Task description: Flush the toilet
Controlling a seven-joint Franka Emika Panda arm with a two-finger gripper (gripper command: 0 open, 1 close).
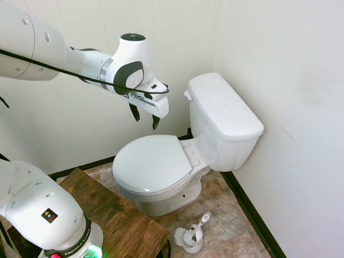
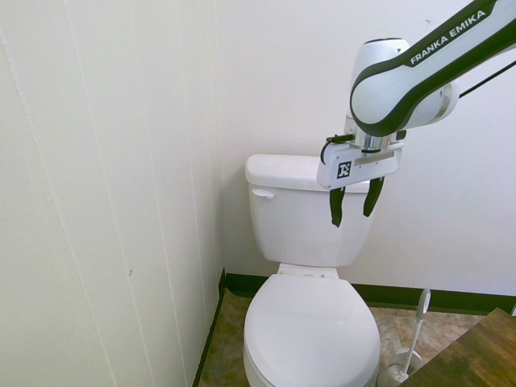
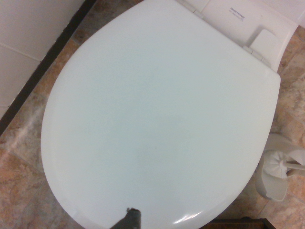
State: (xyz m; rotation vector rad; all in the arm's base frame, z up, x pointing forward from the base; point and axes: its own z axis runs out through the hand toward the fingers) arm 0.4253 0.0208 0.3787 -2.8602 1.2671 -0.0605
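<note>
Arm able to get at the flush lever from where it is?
Looks like yes. The lever is exposed on the tank's front, nothing visible between it and the gripper, whose fingers are open. It would probably need to shift sideways toward the paneled wall.

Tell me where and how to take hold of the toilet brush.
Grip the upright handle of the toilet brush near its top, probably coming from above with the open tool closing across it. The handle is slim and leans up out of its holder, so its upper end is free.

One toilet (image 1: 153, 166), one flush lever (image 2: 263, 193), one toilet brush (image 1: 200, 226), one wooden table (image 1: 110, 215), one claw (image 2: 355, 206) with two fingers (image 2: 336, 208).
</note>
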